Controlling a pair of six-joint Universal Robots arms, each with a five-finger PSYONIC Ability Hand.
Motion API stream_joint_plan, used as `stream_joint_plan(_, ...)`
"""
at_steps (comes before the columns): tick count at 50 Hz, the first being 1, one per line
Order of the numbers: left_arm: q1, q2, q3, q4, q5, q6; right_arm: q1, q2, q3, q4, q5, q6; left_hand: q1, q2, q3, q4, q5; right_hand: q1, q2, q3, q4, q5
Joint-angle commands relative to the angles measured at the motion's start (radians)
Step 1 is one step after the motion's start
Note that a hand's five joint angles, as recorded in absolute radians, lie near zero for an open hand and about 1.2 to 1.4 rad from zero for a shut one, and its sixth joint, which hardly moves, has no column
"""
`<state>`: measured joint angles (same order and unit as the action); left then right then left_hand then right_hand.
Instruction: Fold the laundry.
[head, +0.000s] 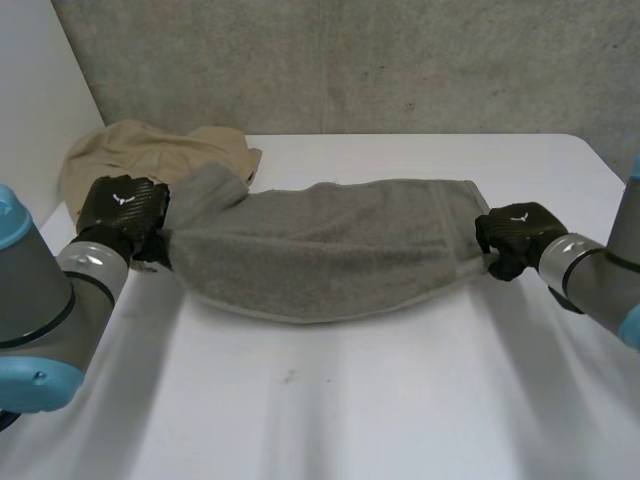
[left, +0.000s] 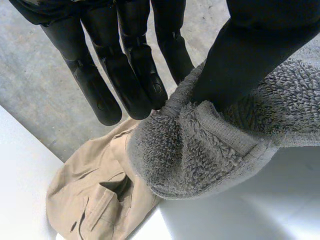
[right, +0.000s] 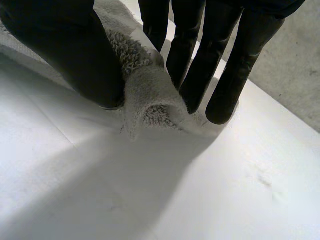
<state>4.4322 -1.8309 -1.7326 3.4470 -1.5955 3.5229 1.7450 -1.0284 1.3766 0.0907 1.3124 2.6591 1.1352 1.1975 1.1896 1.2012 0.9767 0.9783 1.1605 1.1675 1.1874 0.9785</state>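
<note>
A grey towel (head: 320, 250) is held up over the middle of the white table (head: 350, 410), stretched between my two hands. My left hand (head: 125, 212) holds its left end, the terry cloth (left: 200, 150) pinched between thumb and fingers (left: 132, 85) and lifted off the table. At the other end my right hand (head: 515, 238) pinches the towel's right end (right: 150, 97) between thumb and fingers (right: 200, 75), clear of the table top.
A beige garment (head: 150, 150) lies crumpled at the back left of the table, just behind my left hand; its pocket and seams (left: 100, 200) hang below the towel end. A grey wall (head: 400, 60) stands behind the table.
</note>
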Motion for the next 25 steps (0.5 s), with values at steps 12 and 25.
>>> stream_joint_plan(12,-0.005,0.205,-0.264,-0.485,0.008,0.376,-0.183,-0.350,0.238,0.589,0.044,-0.672,0.261,0.199,0.207,0.195,0.245,0.418,0.236,0.229,0.209,0.243)
stream_joint_plan(25,-0.020,0.079,-0.150,-0.270,-0.003,0.367,-0.177,-0.244,0.196,0.396,0.030,-0.544,0.261,0.199,0.207,0.195,0.245,0.418,0.236,0.229,0.209,0.243)
